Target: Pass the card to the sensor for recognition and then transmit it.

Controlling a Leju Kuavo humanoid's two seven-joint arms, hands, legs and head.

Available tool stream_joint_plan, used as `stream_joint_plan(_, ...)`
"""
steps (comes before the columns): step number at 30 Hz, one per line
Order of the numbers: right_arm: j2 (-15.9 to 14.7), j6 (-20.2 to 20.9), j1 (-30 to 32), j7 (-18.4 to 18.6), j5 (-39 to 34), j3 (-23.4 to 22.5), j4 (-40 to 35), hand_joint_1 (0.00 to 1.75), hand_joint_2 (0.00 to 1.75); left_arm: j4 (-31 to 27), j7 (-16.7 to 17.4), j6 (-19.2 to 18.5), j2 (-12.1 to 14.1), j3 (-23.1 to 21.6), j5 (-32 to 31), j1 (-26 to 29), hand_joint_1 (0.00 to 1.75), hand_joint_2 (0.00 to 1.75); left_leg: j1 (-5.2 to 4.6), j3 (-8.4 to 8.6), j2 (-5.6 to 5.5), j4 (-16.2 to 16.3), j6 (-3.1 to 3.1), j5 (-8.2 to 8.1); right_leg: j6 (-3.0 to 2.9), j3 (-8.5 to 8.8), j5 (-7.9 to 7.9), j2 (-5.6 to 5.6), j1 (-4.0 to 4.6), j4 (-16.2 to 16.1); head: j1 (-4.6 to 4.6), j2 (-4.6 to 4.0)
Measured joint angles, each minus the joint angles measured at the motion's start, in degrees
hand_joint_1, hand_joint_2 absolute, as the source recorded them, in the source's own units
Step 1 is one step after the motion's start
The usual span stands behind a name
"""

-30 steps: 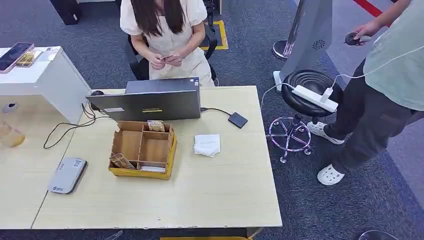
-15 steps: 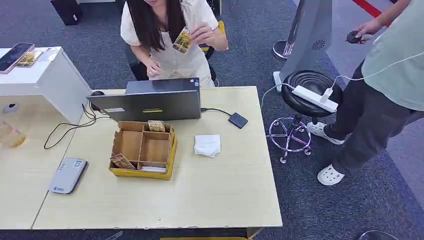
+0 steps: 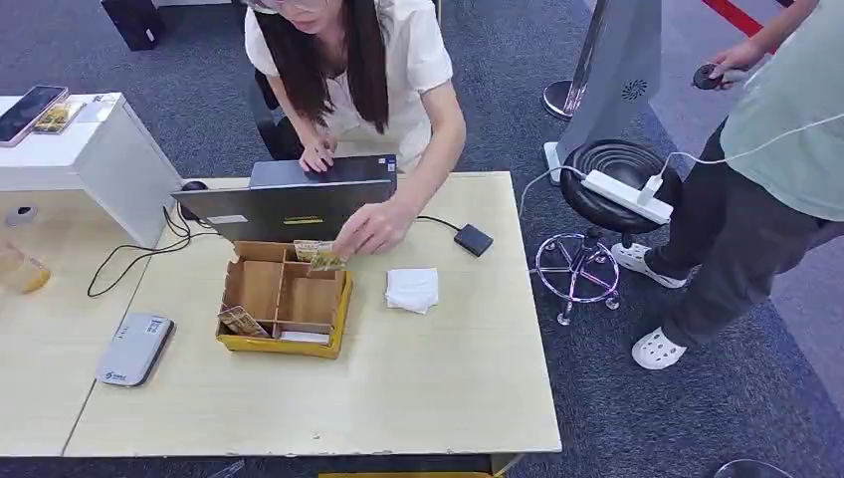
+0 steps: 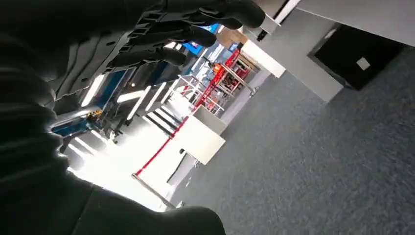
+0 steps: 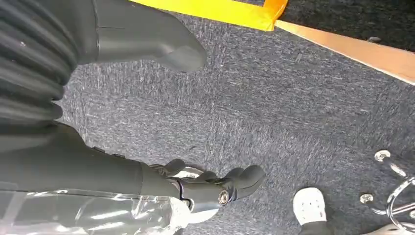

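Observation:
On the wooden table [image 3: 428,398] stands a yellow cardboard box [image 3: 284,341] with compartments. A person leans over the laptop, and the person's hand [image 3: 373,227] holds a card [image 3: 325,261] at the box's back edge. Another card [image 3: 305,249] stands in the back compartment, and one more [image 3: 240,321] lies in the front left one. The grey card sensor [image 3: 134,349] lies on the table left of the box. My left hand [image 4: 58,88] hangs with its fingers [image 4: 205,14] spread and holds nothing. My right hand [image 5: 98,171] hangs above the carpet, fingers [image 5: 230,183] apart and empty.
A laptop [image 3: 299,204] stands behind the box, with a white napkin [image 3: 412,289] and a small black drive [image 3: 474,239] to its right. A stool [image 3: 617,179] carrying a power strip [image 3: 627,195] and a second person [image 3: 776,149] are right of the table. A white side table [image 3: 90,159] is at left.
The person has leaned forward over the laptop and brought the card, held up half a second ago, down to the box's back edge. My hands hang as before.

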Motion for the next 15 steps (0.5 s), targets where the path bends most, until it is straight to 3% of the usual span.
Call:
stream_joint_plan(6, 0.00, 0.15, 0.01, 0.61, 0.48, -0.37, -0.31, 0.00, 1.75, 2.43, -1.34, -0.33, -1.33, -2.03, 0.53, -0.91, 0.00, 1.75, -0.01, 0.01, 0.00, 0.00, 0.00, 0.00, 0.00, 0.00, 0.00, 0.00, -0.01, 0.00, 0.02, 0.00)
stream_joint_plan(8, 0.00, 0.79, 0.02, 1.29, 0.48, -0.83, -0.31, 0.00, 1.75, 3.13, -6.85, -0.48, -2.56, -1.72, 4.20, -1.50, 0.00, 1.75, -0.03, 0.00, -0.01, 0.01, 0.00, 0.00, 0.01, 0.01, 0.00, -0.02, -0.02, 0.00, -0.02, 0.00)
stream_joint_plan(11, -0.09, 3.08, 0.06, 2.34, 0.74, -1.47, -0.20, 0.00, 1.75, 4.63, -17.02, -4.11, -5.48, 1.46, 12.12, -2.95, 0.00, 1.75, -0.07, 0.00, -0.01, 0.02, 0.01, 0.00, 0.01, 0.02, 0.01, -0.02, -0.05, -0.01, 0.02, 0.00)
stream_joint_plan(15, -0.39, 4.78, 0.49, 4.87, 1.66, -2.27, 0.22, 0.00, 1.75, 6.68, -22.16, -6.75, -9.53, 5.56, 16.49, -3.91, 0.00, 1.75, -0.09, -0.01, 0.00, 0.03, 0.05, -0.03, 0.03, 0.01, 0.02, -0.01, -0.08, -0.01, 0.00, 0.00)
